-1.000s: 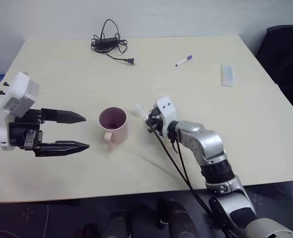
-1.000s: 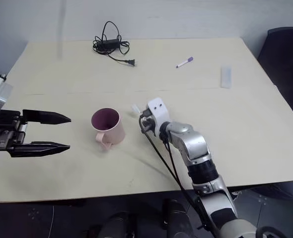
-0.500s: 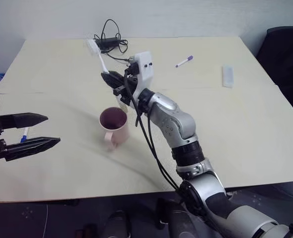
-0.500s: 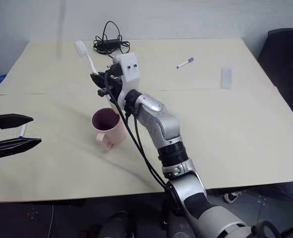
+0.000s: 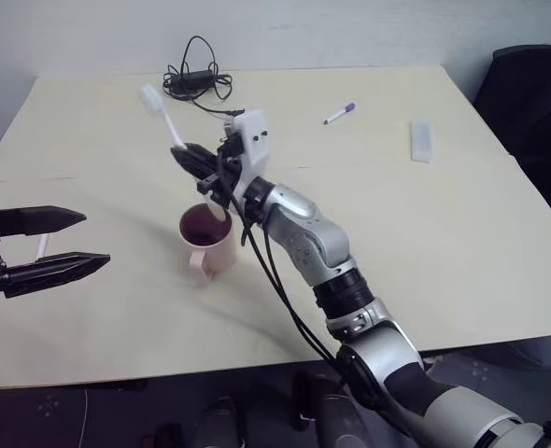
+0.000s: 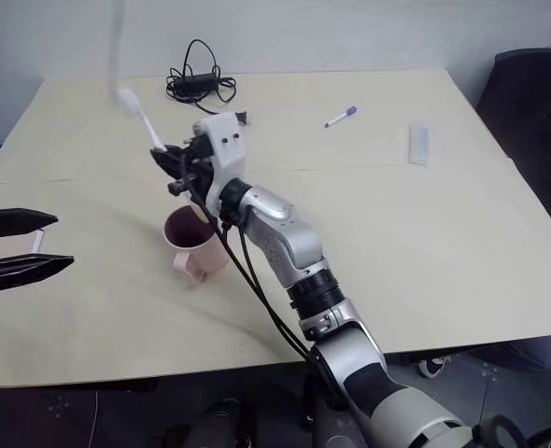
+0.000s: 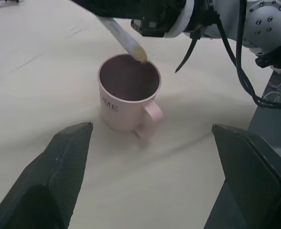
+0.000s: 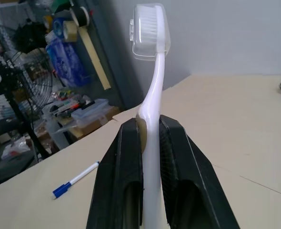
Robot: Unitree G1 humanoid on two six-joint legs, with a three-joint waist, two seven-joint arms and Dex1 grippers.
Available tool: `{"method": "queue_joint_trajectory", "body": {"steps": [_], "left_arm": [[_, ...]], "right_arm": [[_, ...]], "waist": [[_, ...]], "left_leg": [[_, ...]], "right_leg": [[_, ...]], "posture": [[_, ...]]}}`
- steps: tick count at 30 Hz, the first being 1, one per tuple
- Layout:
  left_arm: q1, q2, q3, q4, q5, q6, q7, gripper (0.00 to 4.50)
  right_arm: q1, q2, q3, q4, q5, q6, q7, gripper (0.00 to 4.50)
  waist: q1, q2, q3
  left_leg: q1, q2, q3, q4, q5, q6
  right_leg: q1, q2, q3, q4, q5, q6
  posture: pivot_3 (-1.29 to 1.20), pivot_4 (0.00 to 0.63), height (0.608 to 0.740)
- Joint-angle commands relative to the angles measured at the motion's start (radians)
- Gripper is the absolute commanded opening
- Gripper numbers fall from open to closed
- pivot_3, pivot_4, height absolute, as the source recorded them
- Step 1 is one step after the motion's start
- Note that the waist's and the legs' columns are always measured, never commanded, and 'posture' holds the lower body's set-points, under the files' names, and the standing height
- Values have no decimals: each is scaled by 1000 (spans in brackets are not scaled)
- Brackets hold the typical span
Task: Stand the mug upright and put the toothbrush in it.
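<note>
With the mug (image 5: 208, 236) already standing upright near the middle of the table (image 5: 462, 243), handle toward the near edge, the second step is under way: the right gripper (image 5: 196, 164) is clamping the toothbrush (image 5: 168, 121) mid-shaft, bristle head tilting up toward the far left corner and the yellow end hanging just over the mug's far rim. The left gripper (image 5: 79, 243) is waiting wide open and empty, apart from the mug toward the left edge. Next, I judge, the brush's lower end is needing to come squarely over the mouth, then down inside before the jaws are letting go.
</note>
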Motion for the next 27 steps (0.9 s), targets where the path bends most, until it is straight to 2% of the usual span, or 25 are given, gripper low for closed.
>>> {"method": "queue_joint_trajectory", "body": {"steps": [1,8,13,16,18,20,22,24,27], "left_arm": [[-24,17,-22,18,-1,-34,-1,4259],[-66,18,-79,46,1,-65,1,4259],[-68,2,-96,49,3,-86,2,4259],[-74,-16,-111,50,10,-115,17,4259],[-79,-25,-124,54,17,-142,19,4259],[-75,-27,-141,60,28,-175,4,4259],[-73,-24,-157,76,43,-201,-8,4259],[-75,-16,-164,92,51,-216,-18,4259],[-63,-5,-169,108,83,-257,-48,4259]], "right_arm": [[63,132,50,-38,9,-38,30,135],[100,83,92,-76,-9,-57,19,2410],[163,-82,75,-264,12,28,70,4012],[189,-248,34,-430,66,159,161,4012],[193,-414,-1,-535,133,249,285,4012],[188,-628,-82,-586,226,336,454,4012],[180,-833,-141,-565,260,369,626,4012],[172,-984,-166,-507,267,386,757,4012],[184,-1156,-160,-411,215,336,954,4012]], "waist": [[0,0,0],[2,0,0],[6,-1,0],[13,0,0],[19,0,0],[28,0,0],[38,2,1],[39,2,1],[32,2,1]], "left_leg": [[0,0,0,0,0,0],[0,0,0,0,0,0],[0,0,0,0,-1,0],[-1,-1,0,2,-1,0],[-2,-1,0,4,-1,1],[-1,-1,0,4,-1,2],[-1,-1,0,4,-2,2],[-1,-2,0,4,-2,3],[1,-1,2,4,-3,3]], "right_leg": [[0,0,0,0,0,0],[0,0,0,0,0,0],[0,0,0,-1,0,0],[0,2,1,0,0,0],[0,3,1,0,0,1],[1,3,1,0,0,1],[1,5,1,-1,0,1],[1,5,0,-1,0,1],[1,6,1,-1,0,0]], "posture": [[0,150,740],[0,150,740],[0,150,740],[0,150,740],[0,150,740],[0,150,740],[0,150,740],[0,150,740],[0,150,740]]}}
